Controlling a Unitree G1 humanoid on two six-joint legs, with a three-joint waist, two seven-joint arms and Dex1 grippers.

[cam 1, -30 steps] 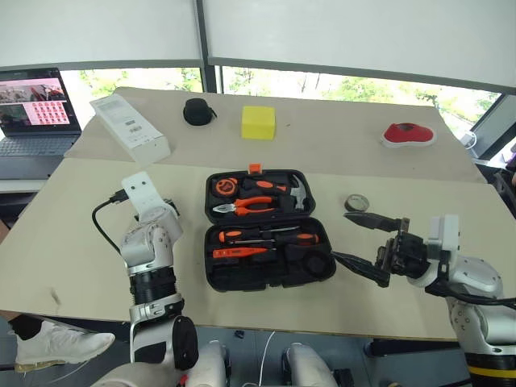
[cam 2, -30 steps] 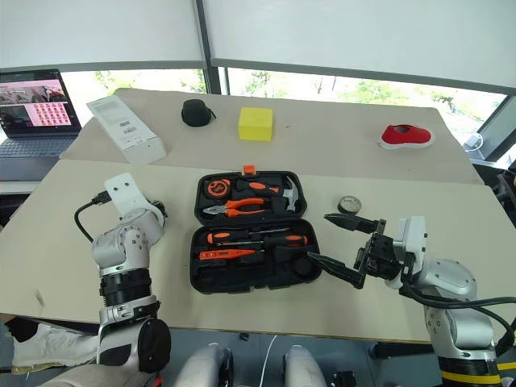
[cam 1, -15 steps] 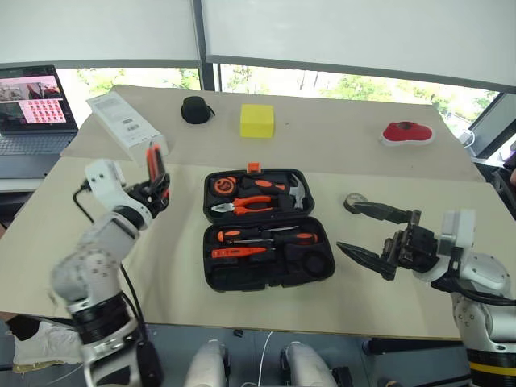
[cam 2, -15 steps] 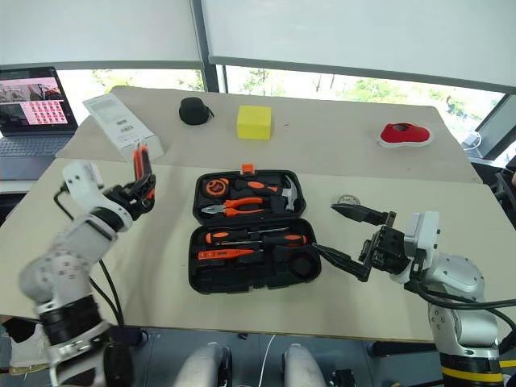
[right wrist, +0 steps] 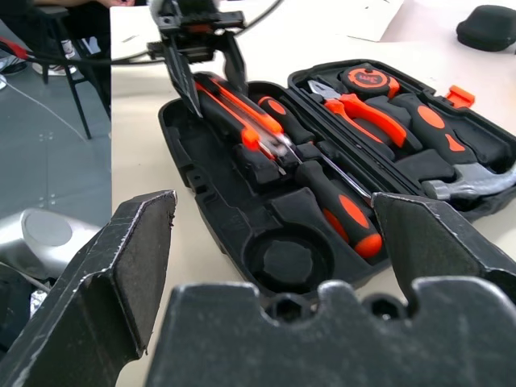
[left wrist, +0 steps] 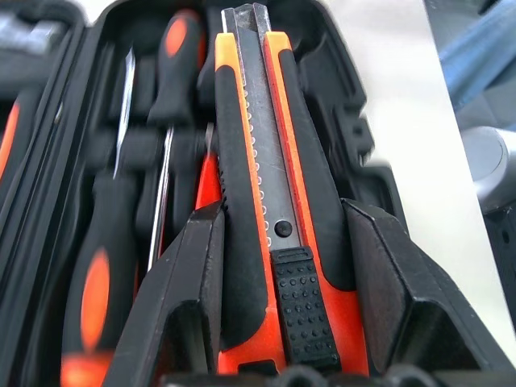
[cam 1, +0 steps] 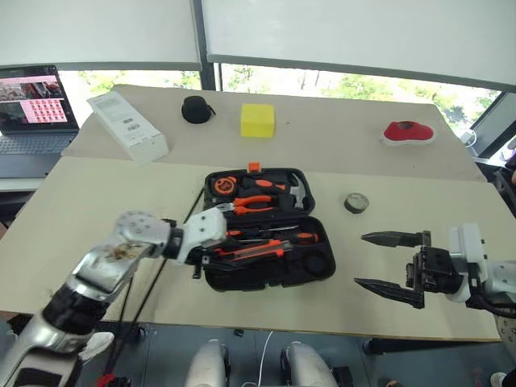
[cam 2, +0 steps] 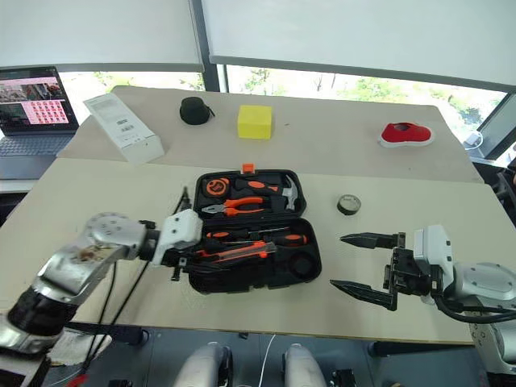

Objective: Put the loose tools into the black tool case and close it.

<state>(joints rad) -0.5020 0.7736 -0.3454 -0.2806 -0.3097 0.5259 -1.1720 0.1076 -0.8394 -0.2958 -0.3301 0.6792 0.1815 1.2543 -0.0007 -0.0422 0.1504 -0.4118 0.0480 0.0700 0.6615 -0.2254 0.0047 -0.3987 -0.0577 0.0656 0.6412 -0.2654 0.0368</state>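
The black tool case [cam 1: 266, 279] lies open in the middle of the table. My left gripper [cam 1: 216, 255] hovers at the left end of its front half, shut on the orange-black utility knife [cam 1: 251, 250], whose body fills the space between the jaws [left wrist: 258, 161]. Two long screwdrivers [cam 1: 276, 236] lie in recesses just behind the knife. The small dark tape roll [cam 1: 355, 202] sits on the table right of the case. My right gripper [cam 1: 391, 262] hangs open right of the case, in front of the tape roll, with nothing between its fingers [right wrist: 133, 258].
Pliers [cam 1: 254, 203], a hammer and a tape measure fill the lid half. At the back stand a laptop [cam 1: 32, 105], a white box [cam 1: 129, 127], a round black pouch [cam 1: 196, 109], a yellow block [cam 1: 258, 120] and a red object [cam 1: 408, 133].
My left arm has swung from the table's left side to the case, carrying the utility knife over the front half. My right gripper has drawn back to the right, away from the case, still open.
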